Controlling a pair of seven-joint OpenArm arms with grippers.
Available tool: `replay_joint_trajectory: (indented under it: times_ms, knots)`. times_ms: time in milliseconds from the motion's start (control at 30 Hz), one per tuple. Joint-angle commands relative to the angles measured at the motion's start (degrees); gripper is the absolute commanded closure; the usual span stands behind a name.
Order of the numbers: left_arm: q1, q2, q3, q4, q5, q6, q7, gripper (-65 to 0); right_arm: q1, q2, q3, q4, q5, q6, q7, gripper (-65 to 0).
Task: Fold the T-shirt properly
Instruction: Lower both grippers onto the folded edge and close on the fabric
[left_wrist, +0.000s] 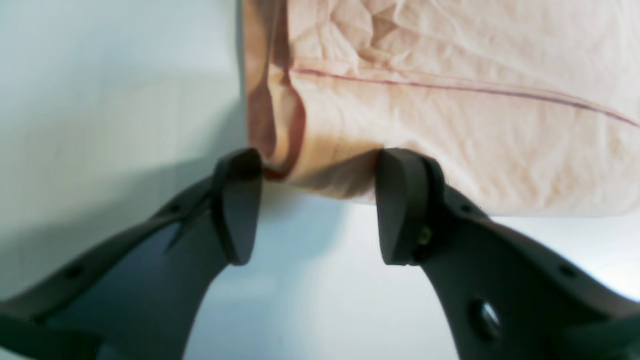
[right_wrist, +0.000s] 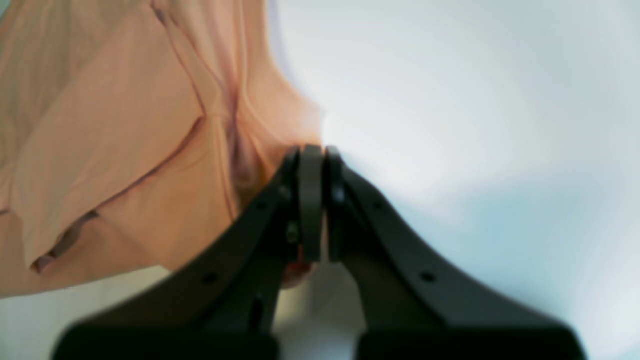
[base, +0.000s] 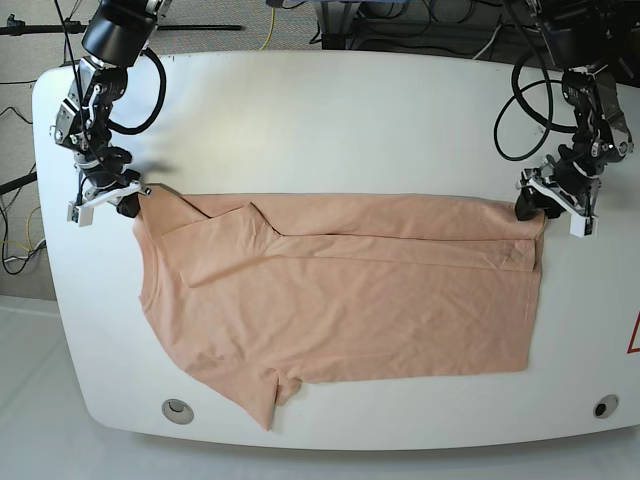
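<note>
Over shirt corners, left pincer (left_wrist: 310, 205) released, right pincer (right_wrist: 312, 200) clenched on T-shirt (base: 340, 300)

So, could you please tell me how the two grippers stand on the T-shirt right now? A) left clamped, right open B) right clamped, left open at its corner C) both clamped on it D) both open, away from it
B: the right gripper has its jaws shut on the T-shirt, while the left gripper has its jaws apart at the folded corner.

Surface: white table (base: 330, 110) carried everything.
On it: shirt (base: 340, 300) lay flat, spanning between both grippers.
</note>
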Motion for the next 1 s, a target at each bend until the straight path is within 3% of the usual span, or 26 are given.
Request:
replay_joint_trajectory:
  times_ms: [0,233,433,500,567,767,900,967]
  knots:
    - [0.00,-0.57,0.15,0.73,0.91,0.44,1.11,-29.0,0.41,0.74,0.07,0.74,0.03,0.35,-0.19,0.0]
    - [-0.55,-0.62,1.15,0.95,1.14,1.22,0.89,-19.9,0.41,0.72,0.07,0.48,-0.04,0.53,-0.19,0.0]
    - [-0.59,-0.60,2.00,1.42,2.32,1.42,0.90,-24.1,0.35,0.71,0.14,0.46,0.04,0.57,-0.22,0.0]
    - [-0.62,-0.33,1.20,1.39,2.40,0.98,0.98,-30.8,0.26,0.72,0.17,0.51,0.19,0.61,-0.29,0.0]
    - [-0.76,-0.30,1.29,1.40,2.61,0.92,1.21,-33.5,0.22,0.70,0.17,0.48,0.18,0.64,-0.25,0.0]
    - [-1.00,-0.28,1.35,1.11,2.74,0.87,1.43,-34.7,0.14,0.69,0.17,0.36,-0.02,0.63,-0.25,0.0]
    - [-1.07,-0.25,1.50,0.68,1.97,0.70,0.84,-29.9,0.14,0.66,0.12,0.61,0.13,0.52,-0.29,0.0]
    - [-1.10,-0.23,1.49,0.43,1.85,0.75,0.55,-21.1,0.15,0.67,0.12,0.60,0.09,0.50,-0.38,0.0]
